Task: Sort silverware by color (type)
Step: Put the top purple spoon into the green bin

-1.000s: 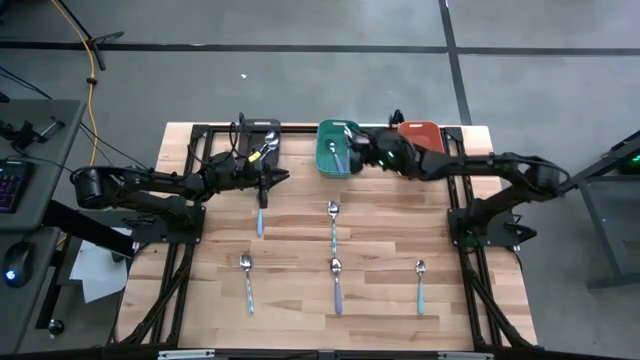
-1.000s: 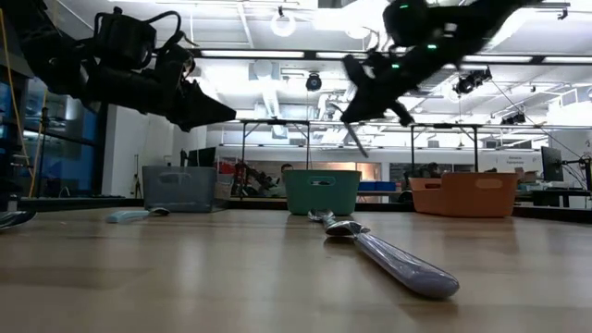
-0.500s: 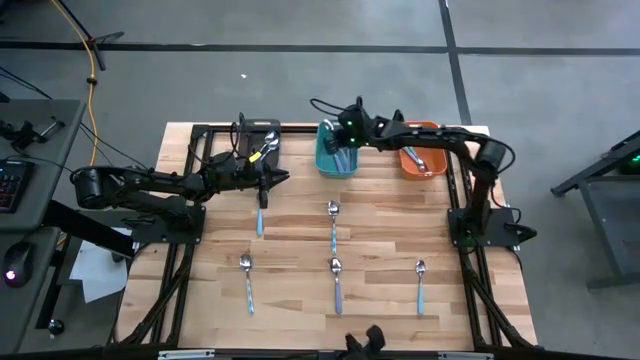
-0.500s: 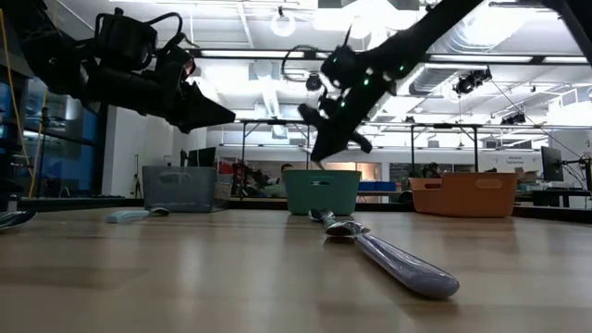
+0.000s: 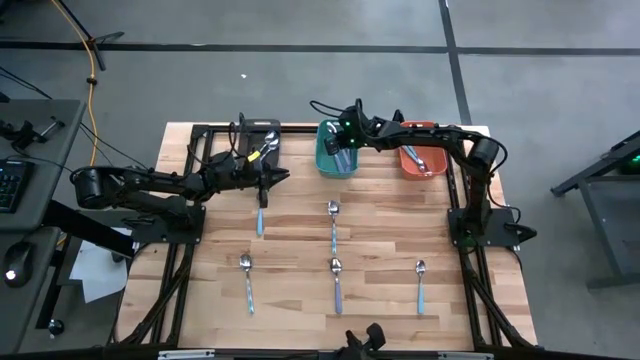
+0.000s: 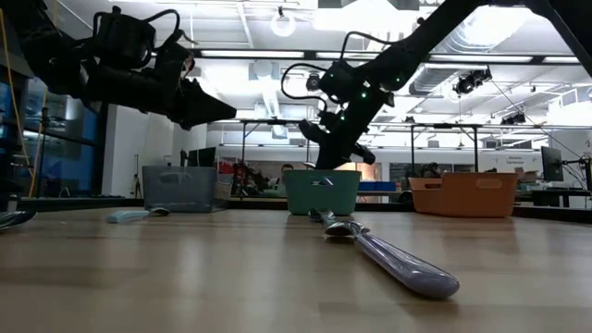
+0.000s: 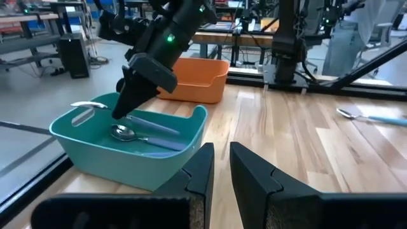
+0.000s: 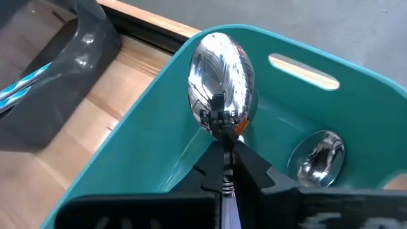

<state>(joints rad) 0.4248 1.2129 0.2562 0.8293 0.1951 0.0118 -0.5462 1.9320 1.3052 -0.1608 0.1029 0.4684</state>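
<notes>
My right gripper [image 5: 340, 142] hangs over the teal bin [image 5: 323, 162] at the table's far edge, shut on a spoon whose shiny bowl [image 8: 222, 83] sticks out inside the bin's walls [image 8: 159, 133]. Two spoons [image 7: 146, 135] lie in that bin. My left gripper [image 5: 276, 178] waits in the air in front of the dark grey bin [image 5: 262, 140], with only a thin slit between its fingers [image 7: 220, 168] and nothing in it. Several spoons lie flat on the table: a light blue one [image 5: 260, 217], one at the middle [image 5: 333, 225] and three in a near row [image 5: 337, 283]. My right gripper pinches the spoon's neck [image 8: 224, 145], just behind the bowl, between its two fingers. The fingers slant down from the table's right and lie along the spoon. The bowl sticks out past the fingertips, above the bin's floor; the lilac handle shows behind the fingers.
The orange bin [image 5: 420, 160], holding spoons, stands right of the teal one, and the dark grey bin also holds spoons. Black frame rails [image 5: 195, 150] run along the table's sides. In the low view a lilac-handled spoon [image 6: 388, 259] lies close in front.
My right gripper has swung from between the teal and orange bins toward the table's left, sunk and tipped nose-down over the teal bin, carrying the spoon with it. It has nearly stopped in the last half second.
</notes>
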